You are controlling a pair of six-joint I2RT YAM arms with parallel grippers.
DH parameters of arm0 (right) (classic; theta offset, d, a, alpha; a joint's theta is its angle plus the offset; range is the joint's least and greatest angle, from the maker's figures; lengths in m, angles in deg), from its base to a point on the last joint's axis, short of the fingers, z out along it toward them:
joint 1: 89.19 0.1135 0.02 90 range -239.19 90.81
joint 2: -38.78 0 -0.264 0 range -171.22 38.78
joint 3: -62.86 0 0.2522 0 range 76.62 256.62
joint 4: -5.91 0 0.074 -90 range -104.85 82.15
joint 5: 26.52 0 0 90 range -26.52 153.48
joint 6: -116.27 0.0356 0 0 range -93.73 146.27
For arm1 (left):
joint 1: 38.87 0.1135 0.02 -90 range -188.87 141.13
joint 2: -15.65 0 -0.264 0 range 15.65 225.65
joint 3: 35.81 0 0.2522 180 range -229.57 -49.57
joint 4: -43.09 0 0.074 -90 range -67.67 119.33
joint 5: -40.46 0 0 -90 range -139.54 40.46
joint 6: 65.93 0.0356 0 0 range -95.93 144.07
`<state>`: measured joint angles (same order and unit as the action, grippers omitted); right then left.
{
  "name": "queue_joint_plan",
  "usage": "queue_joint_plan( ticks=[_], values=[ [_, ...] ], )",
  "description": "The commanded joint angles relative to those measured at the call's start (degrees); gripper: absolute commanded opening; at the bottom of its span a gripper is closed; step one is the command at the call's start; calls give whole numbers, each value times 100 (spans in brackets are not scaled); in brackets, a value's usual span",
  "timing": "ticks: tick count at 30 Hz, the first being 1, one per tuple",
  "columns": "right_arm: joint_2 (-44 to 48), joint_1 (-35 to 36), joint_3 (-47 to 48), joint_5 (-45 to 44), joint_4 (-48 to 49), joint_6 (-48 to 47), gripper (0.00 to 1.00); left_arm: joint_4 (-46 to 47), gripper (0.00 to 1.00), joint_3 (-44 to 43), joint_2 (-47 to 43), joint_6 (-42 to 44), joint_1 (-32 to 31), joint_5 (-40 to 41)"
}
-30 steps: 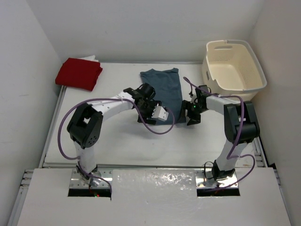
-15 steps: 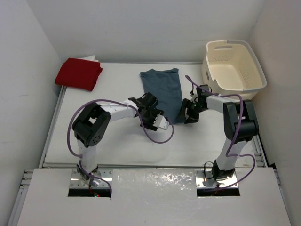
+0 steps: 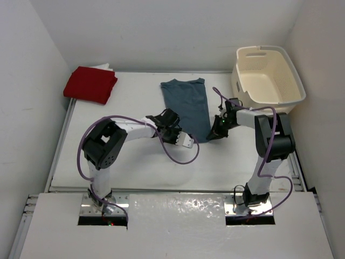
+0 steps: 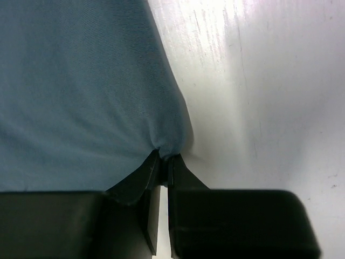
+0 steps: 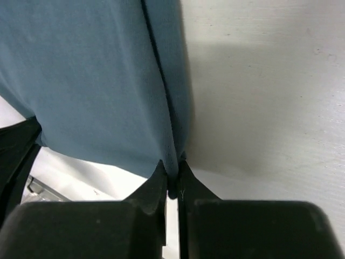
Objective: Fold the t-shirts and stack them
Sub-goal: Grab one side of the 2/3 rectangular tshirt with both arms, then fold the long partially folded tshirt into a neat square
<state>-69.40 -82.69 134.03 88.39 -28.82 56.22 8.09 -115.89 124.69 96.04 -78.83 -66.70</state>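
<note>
Wrist views: left end effector (image 4: 163, 162), right end effector (image 5: 173, 174) pinch blue-grey t-shirt (image 4: 81, 81) corners; basket (image 3: 269, 81) apart

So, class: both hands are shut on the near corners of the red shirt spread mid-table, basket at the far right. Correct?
No: the shirt that the left hand and right hand grip is the blue-grey shirt, as the top view shows; the red shirt lies folded at the far left. The basket is at the far right.
</note>
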Motion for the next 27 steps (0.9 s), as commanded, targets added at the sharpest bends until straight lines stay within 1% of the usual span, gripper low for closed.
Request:
queue_joint_plan(
  ticks=[1,4,6,7,8,9,10,11,13,14,16,17,19,21,22,23,24,25,26,27],
  values=[
    [-177,0,-177,-759,32,-200,0,-161,0,-56,101,-525,-29,-5],
    [156,18,-265,-768,-319,-472,0,-810,0,-179,-110,-569,41,-479],
    [480,96,-440,-768,-600,-648,0,-1232,0,-135,-364,-806,50,-585],
    [674,140,-519,-768,-923,-788,0,-1399,0,-100,-470,-876,59,-751],
    [1128,263,-694,-768,-1092,-842,0,-1810,0,-56,-706,-921,59,-857],
    [1385,342,-791,-777,-1250,-877,0,-1979,0,-21,-847,-956,59,-954],
    [1901,421,-1001,-777,-1547,-869,0,-2155,0,23,-1101,-1095,59,-1129],
    [2132,631,-1099,-759,-1689,-851,0,-2496,0,32,-1217,-1166,59,-1209],
    [2563,869,-1284,-768,-2190,-720,0,-2832,0,110,-1619,-1272,50,-1402],
    [2983,1140,-1319,-785,-2348,-658,0,-3077,0,137,-1753,-1403,50,-1429],
    [3363,1326,-1346,-698,-2797,-412,0,-3429,0,103,-2182,-1640,59,-1543],
    [3722,1388,-1337,-463,-2990,-255,0,-3562,0,33,-2289,-1729,59,-1587],
    [4023,1389,-1181,-311,-3184,-87,0,-3834,0,-282,-2526,-2061,85,-1719],
    [4095,1371,-891,-354,-3578,-86,0,-3906,0,-625,-2554,-2273,243,-1877],
    [4007,1371,-454,-407,-3720,-139,0,-3993,0,-740,-2458,-2396,339,-1956],
    [3885,1354,-171,-451,-3843,-209,0,-4063,0,-898,-2353,-2424,593,-2027],
    [3588,1328,84,-512,-3957,-349,0,-4134,0,-1056,-2221,-2459,752,-2088],
    [3437,1275,565,-530,-3958,-420,0,-4300,0,-1458,-1898,-2511,919,-2219],
    [3279,1066,770,-539,-3941,-481,0,-4371,0,-1706,-1712,-2529,1234,-2247],
    [2929,942,1164,-522,-3871,-638,0,-4407,0,-2187,-1345,-2608,1376,-2212]
  ],
)
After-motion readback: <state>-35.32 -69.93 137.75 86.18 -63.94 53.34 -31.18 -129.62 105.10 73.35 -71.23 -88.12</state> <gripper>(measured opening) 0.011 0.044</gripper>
